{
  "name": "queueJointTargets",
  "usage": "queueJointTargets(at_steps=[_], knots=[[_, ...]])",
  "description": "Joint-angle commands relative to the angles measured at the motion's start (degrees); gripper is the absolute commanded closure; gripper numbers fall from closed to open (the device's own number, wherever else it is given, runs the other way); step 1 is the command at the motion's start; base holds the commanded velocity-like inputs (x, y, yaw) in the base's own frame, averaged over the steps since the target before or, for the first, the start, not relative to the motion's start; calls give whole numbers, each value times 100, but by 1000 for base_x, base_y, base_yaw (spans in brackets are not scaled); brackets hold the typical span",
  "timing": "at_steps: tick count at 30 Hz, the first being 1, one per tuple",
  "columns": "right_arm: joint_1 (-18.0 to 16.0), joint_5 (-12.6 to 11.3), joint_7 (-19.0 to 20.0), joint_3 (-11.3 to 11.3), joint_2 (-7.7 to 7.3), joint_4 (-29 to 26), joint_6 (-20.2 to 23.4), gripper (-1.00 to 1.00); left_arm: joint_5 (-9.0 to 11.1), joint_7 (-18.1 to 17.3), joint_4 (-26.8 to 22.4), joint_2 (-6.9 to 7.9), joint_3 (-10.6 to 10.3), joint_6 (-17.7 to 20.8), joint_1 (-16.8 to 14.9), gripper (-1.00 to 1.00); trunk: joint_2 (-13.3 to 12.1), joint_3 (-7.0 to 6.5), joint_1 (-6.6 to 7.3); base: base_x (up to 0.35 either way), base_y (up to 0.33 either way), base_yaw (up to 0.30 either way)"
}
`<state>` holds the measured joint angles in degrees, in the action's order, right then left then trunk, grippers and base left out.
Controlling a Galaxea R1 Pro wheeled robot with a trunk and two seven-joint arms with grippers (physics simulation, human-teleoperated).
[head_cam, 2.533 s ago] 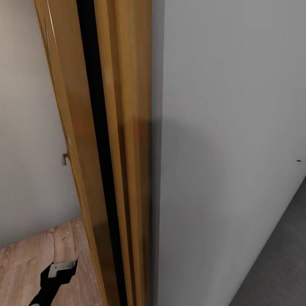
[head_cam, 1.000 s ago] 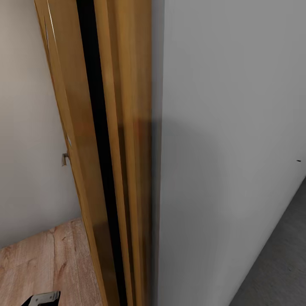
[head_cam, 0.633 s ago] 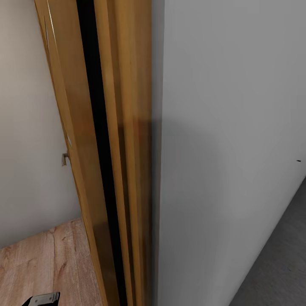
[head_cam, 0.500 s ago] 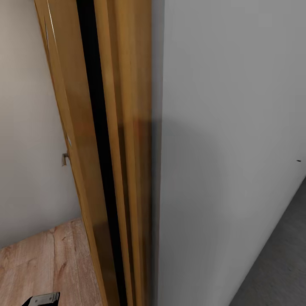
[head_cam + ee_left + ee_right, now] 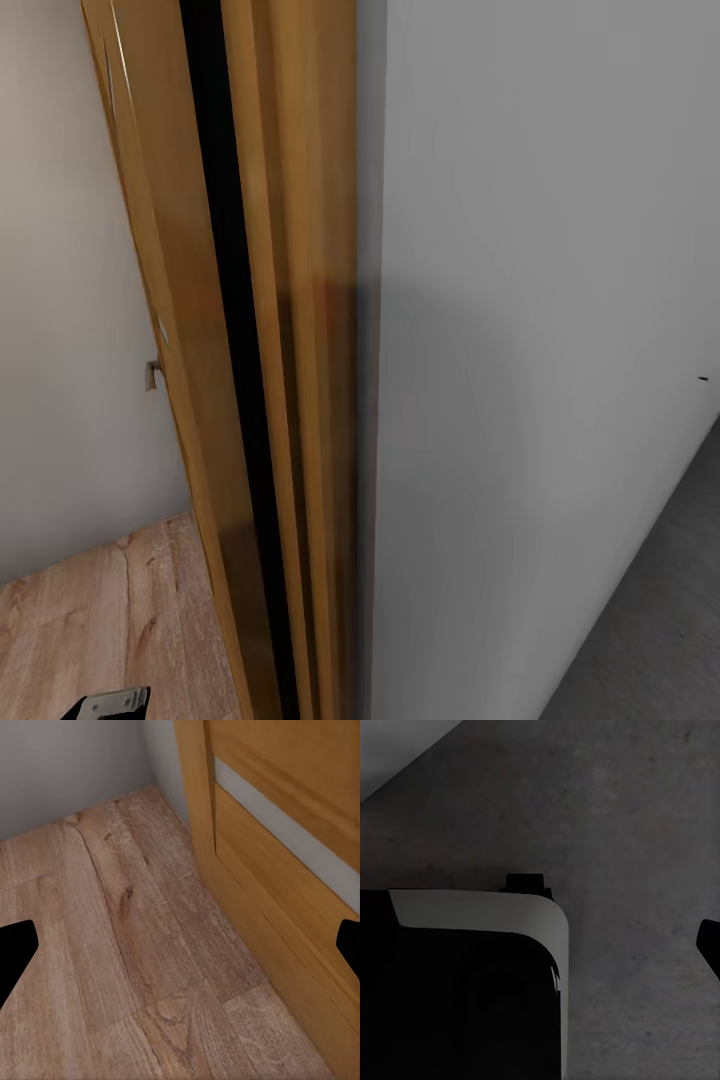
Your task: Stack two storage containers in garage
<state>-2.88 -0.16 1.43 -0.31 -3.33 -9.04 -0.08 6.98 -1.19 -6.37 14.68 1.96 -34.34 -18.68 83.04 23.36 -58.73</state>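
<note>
no storage containers show at this moment; the head view faces a wooden door (image 5: 270,330) edge-on at centre, with a grey wall (image 5: 540,330) on the right. the left pincer (image 5: 180,945) hangs over the wood-plank floor (image 5: 127,945), its tips far apart and empty, probably tucked low for driving. the right pincer looks down at the dark concrete floor (image 5: 637,840) beside the robot's base (image 5: 457,982), but i cannot tell its state.

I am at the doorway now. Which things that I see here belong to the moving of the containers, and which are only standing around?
Belongs to the job:
- concrete floor, where the stack will go
- left end effector, open and empty

Only standing around:
- wooden door
- grey wall
- wood-plank floor
</note>
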Motion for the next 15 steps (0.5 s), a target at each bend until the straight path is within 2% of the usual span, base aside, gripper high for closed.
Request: queueJointTargets(at_steps=[1, 15], knots=[[-2, -1, 15, -4, -1, -1, -1, -100, 14, -13, 4, -1, 15, -15, -4, -100, 3, 6, 0, 0, 0, 0], [-2, -1, 15, -4, -1, -1, -1, -100, 14, -13, 4, -1, 15, -15, -4, -100, 3, 6, 0, 0, 0, 0]])
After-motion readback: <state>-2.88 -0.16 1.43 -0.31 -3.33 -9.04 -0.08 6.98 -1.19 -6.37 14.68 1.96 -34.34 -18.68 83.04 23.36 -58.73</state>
